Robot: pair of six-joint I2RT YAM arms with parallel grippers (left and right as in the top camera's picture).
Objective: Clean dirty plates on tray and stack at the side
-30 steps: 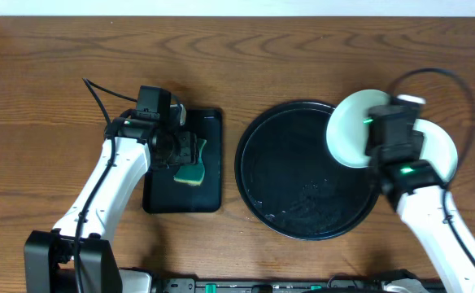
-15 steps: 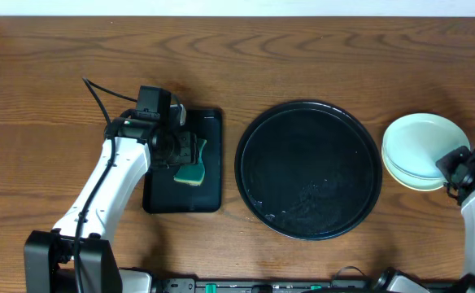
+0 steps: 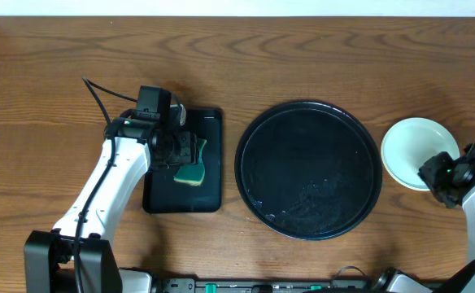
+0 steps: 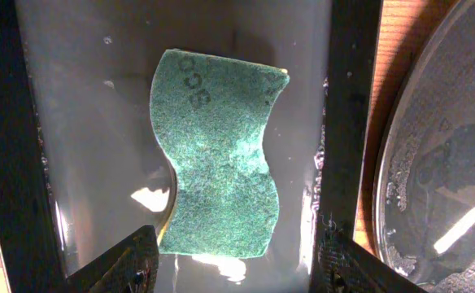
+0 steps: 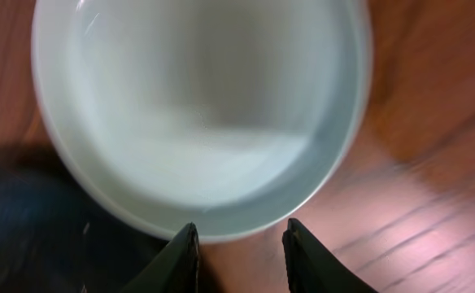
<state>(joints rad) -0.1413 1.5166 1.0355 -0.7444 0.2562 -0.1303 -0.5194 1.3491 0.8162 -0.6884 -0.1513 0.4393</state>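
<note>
Wood table (image 3: 302,57) under everything. Tray (image 3: 309,169), wet, sits between your two grippers, well apart from the right one. Small tray (image 3: 211,195) lies under your left gripper (image 4: 236,259). Plate (image 5: 197,106) is on the table just ahead of your right gripper (image 5: 239,248), off the tray. Sponge (image 4: 217,155) lies flat just ahead of the left gap. Left gripper is spread wide, right only narrowly. Neither holds anything.

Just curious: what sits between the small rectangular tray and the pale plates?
The large round black tray, as the overhead view shows.
</note>
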